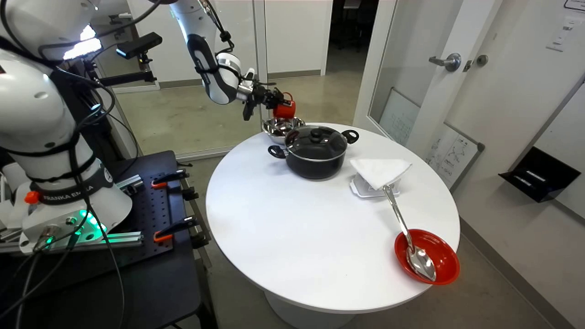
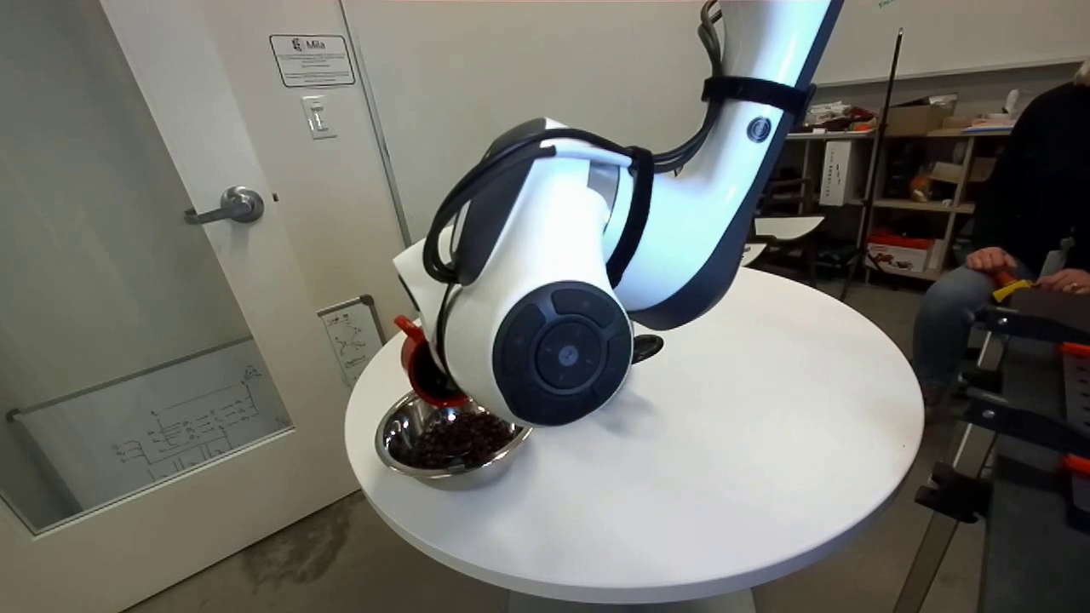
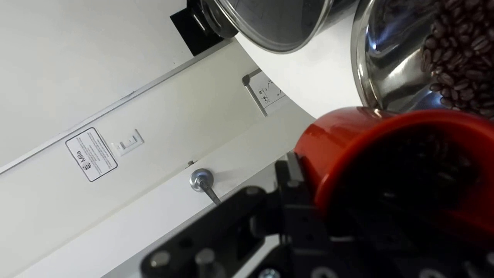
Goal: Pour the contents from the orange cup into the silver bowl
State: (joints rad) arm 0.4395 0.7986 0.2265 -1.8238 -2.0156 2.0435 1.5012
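While over one bowl (image 2: 477,478), one cup (image 1: 284,111).

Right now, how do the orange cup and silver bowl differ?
Colour: the orange cup is red-orange, the silver bowl shiny metal. Pose: the cup is held tilted above the bowl; the bowl stands upright on the table. Size: the bowl is wider than the cup. Both are round.

The lidded pot (image 1: 315,161) stands near the gripper (image 1: 283,101), the white cloth (image 1: 381,171) farther from it, and the red bowl (image 1: 447,257) with spoon (image 1: 420,264) farthest.
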